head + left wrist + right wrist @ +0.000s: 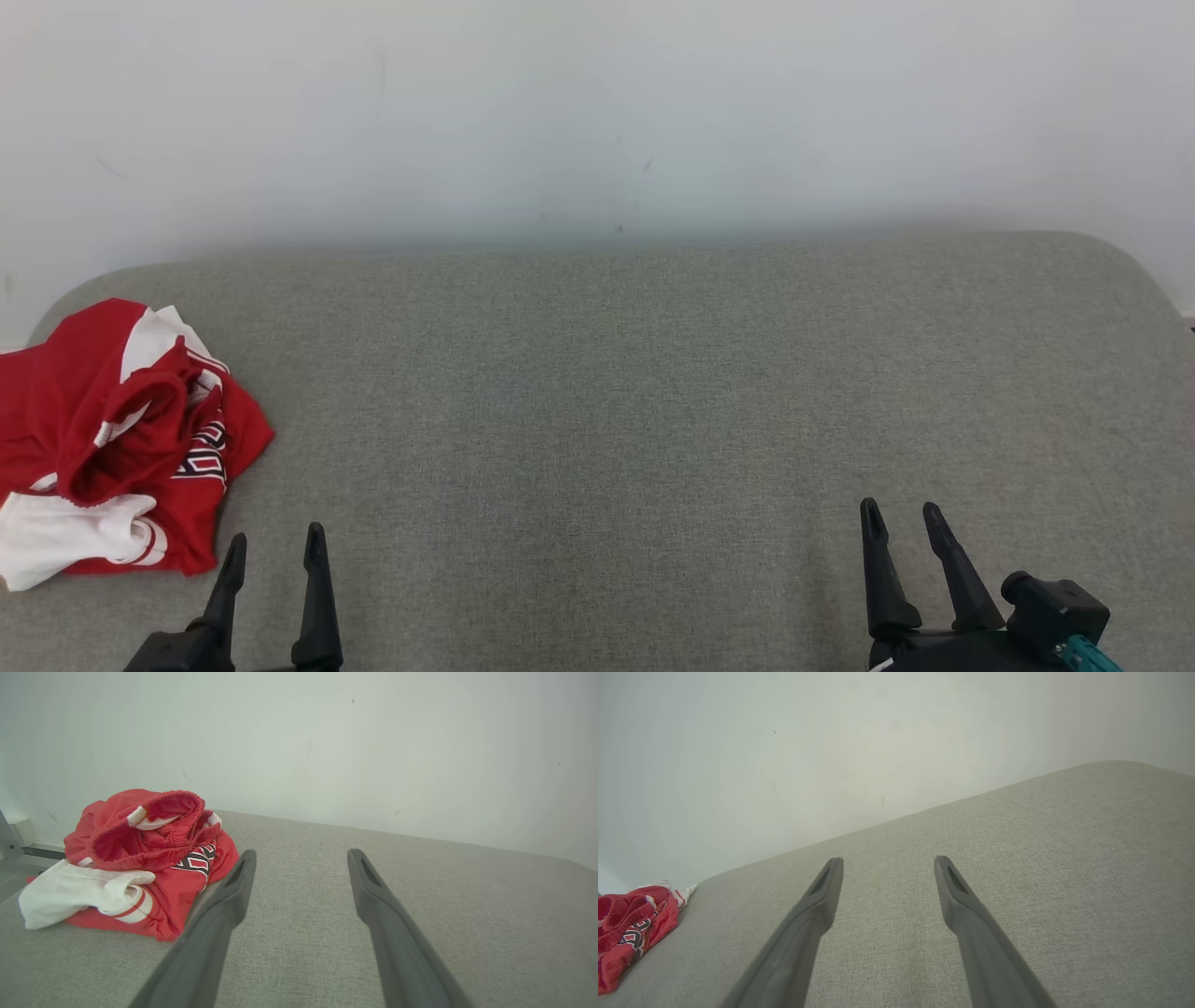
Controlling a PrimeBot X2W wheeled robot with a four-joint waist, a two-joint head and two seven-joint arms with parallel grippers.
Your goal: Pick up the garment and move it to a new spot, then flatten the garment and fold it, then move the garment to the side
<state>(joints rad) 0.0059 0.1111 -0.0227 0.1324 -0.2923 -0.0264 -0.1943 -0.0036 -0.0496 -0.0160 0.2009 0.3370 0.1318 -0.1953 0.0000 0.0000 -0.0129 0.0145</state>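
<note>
Nothing looks done yet: the garment [112,439], crumpled red and white, sits bunched at the far left end of the grey cushion [607,392], left gripper [275,546] just beside it, right gripper [904,515] well apart, both spread and empty, so pickup, flattening, folding all remain.

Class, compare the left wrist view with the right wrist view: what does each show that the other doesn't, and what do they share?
Left wrist view: the left gripper, open, and the whole crumpled red-and-white garment, waistband on top. Right wrist view: the right gripper, open, over grey cushion; the garment is cut off at the left edge. Shared: garment, cushion, pale wall.
</note>
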